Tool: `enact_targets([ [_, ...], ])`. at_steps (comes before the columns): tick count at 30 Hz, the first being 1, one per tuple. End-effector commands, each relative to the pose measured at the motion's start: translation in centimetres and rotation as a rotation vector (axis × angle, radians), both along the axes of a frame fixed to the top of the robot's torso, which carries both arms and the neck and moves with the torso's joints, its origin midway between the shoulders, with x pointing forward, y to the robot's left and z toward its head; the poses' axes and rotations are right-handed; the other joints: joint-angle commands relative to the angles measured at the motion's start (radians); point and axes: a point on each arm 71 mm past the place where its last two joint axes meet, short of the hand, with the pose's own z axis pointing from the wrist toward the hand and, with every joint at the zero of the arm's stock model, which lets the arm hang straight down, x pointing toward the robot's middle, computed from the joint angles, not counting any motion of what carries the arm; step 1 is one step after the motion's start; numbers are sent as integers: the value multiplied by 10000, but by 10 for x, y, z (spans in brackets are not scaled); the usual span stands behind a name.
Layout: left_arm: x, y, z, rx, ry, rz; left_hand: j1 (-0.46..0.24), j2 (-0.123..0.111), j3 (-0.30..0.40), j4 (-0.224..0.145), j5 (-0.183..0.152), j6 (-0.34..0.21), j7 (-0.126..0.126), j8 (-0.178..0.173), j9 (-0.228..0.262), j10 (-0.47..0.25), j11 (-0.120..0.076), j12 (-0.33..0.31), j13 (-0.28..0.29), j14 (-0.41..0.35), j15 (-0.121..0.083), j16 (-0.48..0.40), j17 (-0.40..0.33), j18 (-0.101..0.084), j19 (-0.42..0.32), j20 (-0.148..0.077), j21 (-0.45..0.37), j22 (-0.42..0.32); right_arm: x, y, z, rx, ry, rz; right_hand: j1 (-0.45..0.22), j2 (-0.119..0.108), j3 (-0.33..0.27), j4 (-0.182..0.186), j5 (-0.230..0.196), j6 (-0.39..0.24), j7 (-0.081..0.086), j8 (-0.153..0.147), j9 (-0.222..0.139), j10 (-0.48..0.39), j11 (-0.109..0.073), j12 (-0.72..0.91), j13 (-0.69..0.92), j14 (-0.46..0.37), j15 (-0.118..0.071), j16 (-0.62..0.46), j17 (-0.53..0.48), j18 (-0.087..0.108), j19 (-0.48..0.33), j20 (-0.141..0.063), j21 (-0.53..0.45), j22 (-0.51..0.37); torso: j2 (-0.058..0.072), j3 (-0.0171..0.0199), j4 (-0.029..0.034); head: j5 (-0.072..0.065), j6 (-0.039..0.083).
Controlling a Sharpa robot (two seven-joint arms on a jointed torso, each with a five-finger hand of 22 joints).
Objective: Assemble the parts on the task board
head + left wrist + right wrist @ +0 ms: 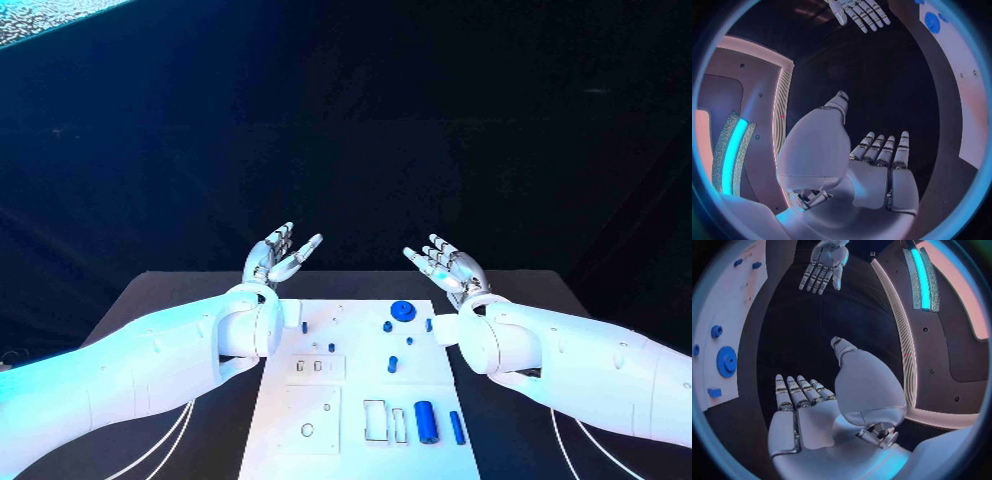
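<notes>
The white task board (361,400) lies in the middle of the black table, near me. On it are a round blue part (404,311), a thick blue cylinder (426,421), a thin blue rod (457,427) and several small blue pegs. My left hand (280,254) is raised beyond the board's far left corner, fingers straight and spread, holding nothing. My right hand (449,266) mirrors it past the far right corner, palm facing inward and empty. The left wrist view shows the flat left hand (879,170) with the right hand (859,12) across from it. The right wrist view shows the blue toothed wheel (726,361) on the board.
The black table (159,300) extends to either side of the board. White cables (173,435) run along the table beside my left arm. Rectangular slots and a small oval hole (307,430) are cut into the board's near part.
</notes>
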Motion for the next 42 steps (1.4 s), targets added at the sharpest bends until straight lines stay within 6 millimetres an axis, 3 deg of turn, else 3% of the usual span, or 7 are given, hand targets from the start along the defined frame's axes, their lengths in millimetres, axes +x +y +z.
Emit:
enact_targets([
  [1,4,-6,3,-493,-381,-854,550,-55,50,150,54,155,700,76,36,136,42,51,17,67,120,48,24,176,94,137,76,24,4,11,-2,630,401,1681,503,-30,65,108,128,146,1662,48,25,65,160,55,20,64,171,76,28,223,53,149,65,23,2,0,-5,0,-1],
  [15,0,0,7,-671,-460,-1144,560,-47,60,150,54,189,712,83,42,161,54,56,22,90,116,53,29,182,61,137,75,21,8,-10,8,-105,-199,2049,724,-146,194,-112,60,423,1670,128,88,387,180,108,60,312,190,133,77,205,87,149,120,47,40,24,27,42,-133],
  [20,-2,4,9,-744,-492,-1266,623,179,231,130,46,534,866,179,110,596,215,125,71,587,230,169,119,230,88,156,135,39,11,-19,13,-1300,-1023,1975,1523,-376,687,-987,21,2131,1657,669,452,2489,293,462,250,2275,242,635,419,163,927,151,588,279,47,21,26,37,-162],
  [23,-4,8,10,-741,-550,-1261,729,349,388,104,45,1190,1040,367,248,1494,418,236,142,1934,468,499,346,309,1406,182,560,263,15,-25,19,-2254,-1624,2024,1771,-504,1132,-1497,-159,4135,1627,1356,870,5235,29,917,399,4986,-96,1424,863,548,3512,116,1862,901,55,12,30,26,-215],
  [26,-7,14,12,-699,-618,-1212,886,529,545,41,51,2820,1141,880,601,4893,781,958,429,5140,254,1459,929,576,3659,145,1380,646,18,-31,24,-3248,-2202,2098,1778,-653,1679,-1901,-143,5719,1519,1838,1162,6890,-173,1000,425,6614,-383,1835,1063,825,4978,93,2608,1163,76,-2,25,36,-250],
  [32,-16,26,19,-552,-739,-1504,1247,497,809,-69,42,5632,999,2023,1244,7394,221,1602,570,7110,-380,2398,1637,1138,5002,81,2242,939,25,-38,38,-5445,-3088,2687,1438,-1006,2769,-2389,-238,7434,1211,2178,1329,8415,-572,788,413,8426,-928,2248,1211,1043,6326,-245,3544,1491,220,-53,-27,-18,-265],
  [42,-40,29,44,-343,-1031,-3131,1548,-33,1561,-97,53,5979,776,2340,1602,8299,-72,1395,543,8090,-838,4034,2990,1136,6003,-377,3332,1436,29,-32,63,-9385,-4077,3782,1190,-1281,2631,-3112,-112,8592,640,2090,1369,10398,-1308,468,503,11475,-2008,4011,2833,1016,6934,-1325,7514,4054,692,-169,10,-129,-183],
])
